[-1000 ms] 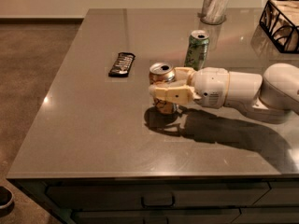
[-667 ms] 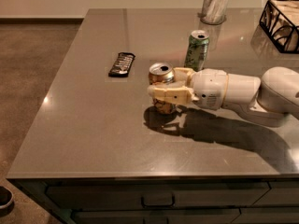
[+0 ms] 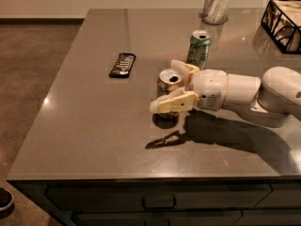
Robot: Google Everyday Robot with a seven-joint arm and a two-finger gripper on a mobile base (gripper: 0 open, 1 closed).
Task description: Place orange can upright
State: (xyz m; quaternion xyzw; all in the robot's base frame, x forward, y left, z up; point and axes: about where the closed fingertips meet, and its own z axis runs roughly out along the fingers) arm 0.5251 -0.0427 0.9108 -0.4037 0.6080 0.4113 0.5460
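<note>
The orange can [image 3: 165,87] stands upright on the grey table top [image 3: 94,126], silver top with its opening facing up. My gripper [image 3: 164,85] reaches in from the right and straddles the can. The near finger [image 3: 173,102] crosses in front of the can's lower body. The far finger [image 3: 184,68] sits behind its top right. The fingers stand spread wider than the can, so the gripper is open around it.
A green-and-white can [image 3: 198,48] stands upright just behind the gripper. A black flat object [image 3: 122,65] lies to the left. A cylindrical container [image 3: 216,4] stands at the back, a black wire basket [image 3: 282,25] at the back right. The table's front edge [image 3: 141,177] is near.
The two fingers have spread apart, letting go of the orange can, which stays standing upright but has shifted slightly right and toward the front. The arm has barely moved.
</note>
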